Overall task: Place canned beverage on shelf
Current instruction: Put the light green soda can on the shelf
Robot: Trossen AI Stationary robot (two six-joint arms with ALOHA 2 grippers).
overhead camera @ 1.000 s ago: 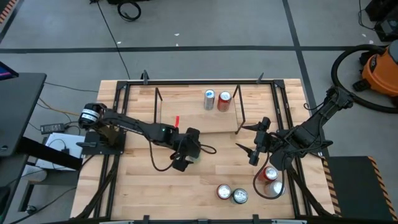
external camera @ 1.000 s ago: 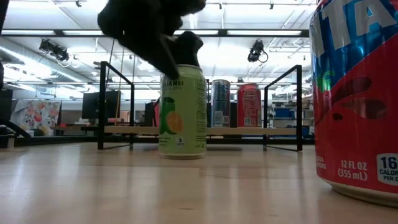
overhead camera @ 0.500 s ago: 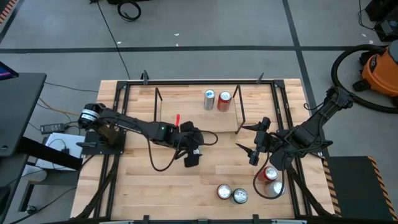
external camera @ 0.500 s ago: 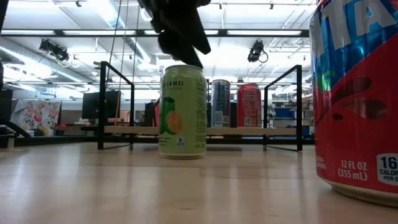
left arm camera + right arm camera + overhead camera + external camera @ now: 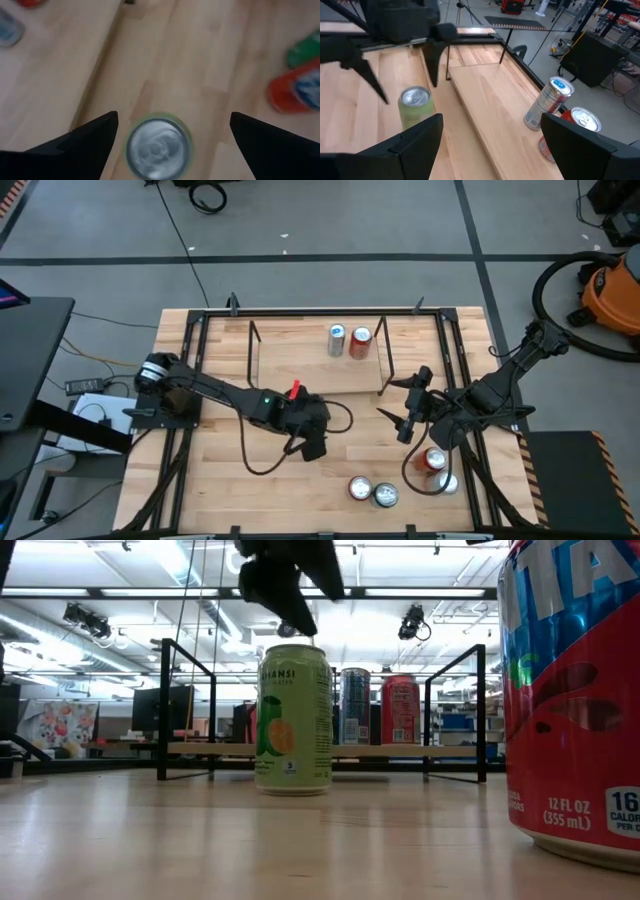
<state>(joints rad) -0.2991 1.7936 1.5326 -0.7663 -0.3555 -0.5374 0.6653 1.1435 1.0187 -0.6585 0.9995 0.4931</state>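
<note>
A green canned beverage (image 5: 293, 720) stands upright on its base on the table, in front of the shelf (image 5: 320, 751). Its silver top (image 5: 157, 147) shows in the left wrist view. My left gripper (image 5: 288, 585) hangs open just above the can, one finger to each side of the top and clear of it. In the high view this gripper (image 5: 307, 438) covers the can. A blue can (image 5: 336, 338) and a red can (image 5: 361, 340) stand on the shelf's wood deck (image 5: 300, 365). My right gripper (image 5: 411, 404) waits open off the shelf's right end, holding nothing.
Several more cans stand near the table's front right: two red ones and two others; a red one (image 5: 434, 460) fills the low view's right side (image 5: 575, 690). A black rod frame (image 5: 200, 330) edges the table. Bare wood lies at the front left.
My left gripper has risen from around the green can's upper part to just above its top, rolling about its own axis as it rose. Its fingers stay wide apart. The can stands where it was.
</note>
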